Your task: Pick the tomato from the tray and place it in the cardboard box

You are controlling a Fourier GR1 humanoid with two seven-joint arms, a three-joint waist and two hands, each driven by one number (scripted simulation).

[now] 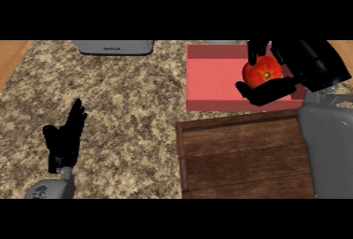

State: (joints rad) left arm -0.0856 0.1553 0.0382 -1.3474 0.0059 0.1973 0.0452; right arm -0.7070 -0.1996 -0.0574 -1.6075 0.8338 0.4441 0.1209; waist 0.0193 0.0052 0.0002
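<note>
Tray (234,163) sits nearest me, no tomato on it. Right hand (265,93) has its fingers curled round the tomato (262,72), over the box (207,79). Carry looks about done, so next I'd lower and let go. Left hand (69,133) rests open over the worktop (117,93).

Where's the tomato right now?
In the head view's upper right, the tomato is clasped in the right hand, over the red box, just beyond the wooden tray.
</note>
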